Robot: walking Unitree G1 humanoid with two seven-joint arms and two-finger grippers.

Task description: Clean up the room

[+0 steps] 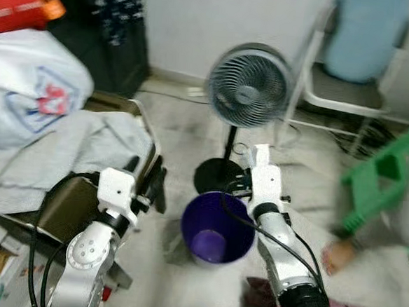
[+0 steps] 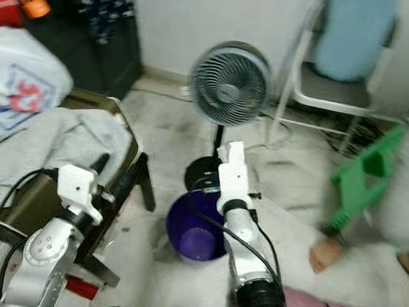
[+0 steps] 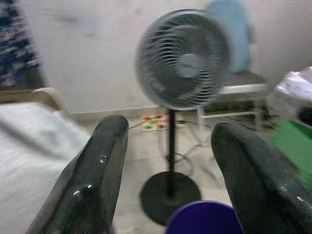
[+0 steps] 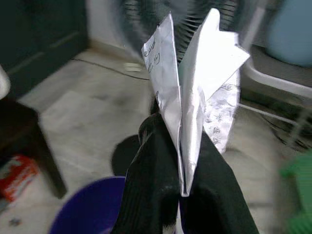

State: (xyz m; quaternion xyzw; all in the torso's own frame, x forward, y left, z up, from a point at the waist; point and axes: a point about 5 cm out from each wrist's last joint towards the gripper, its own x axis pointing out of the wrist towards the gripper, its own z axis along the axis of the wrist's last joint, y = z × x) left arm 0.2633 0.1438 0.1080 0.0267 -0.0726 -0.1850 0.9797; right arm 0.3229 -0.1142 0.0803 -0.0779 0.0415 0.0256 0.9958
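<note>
Folded paper (image 4: 195, 92) stands upright, pinched in the right gripper (image 4: 183, 161), just above the purple bin's (image 1: 216, 235) far rim; the left gripper (image 3: 168, 165) hangs empty, fingers spread.

Purple bin (image 1: 216, 235), grey fan (image 1: 250, 86), green stool (image 1: 378, 176), seemingly white printed paper (image 4: 195, 92)

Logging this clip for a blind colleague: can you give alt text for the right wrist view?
The right gripper is shut on a folded sheet of printed white paper, held above the rim of a purple bucket. Behind it are a blurred pedestal fan and pale tiled floor.
</note>
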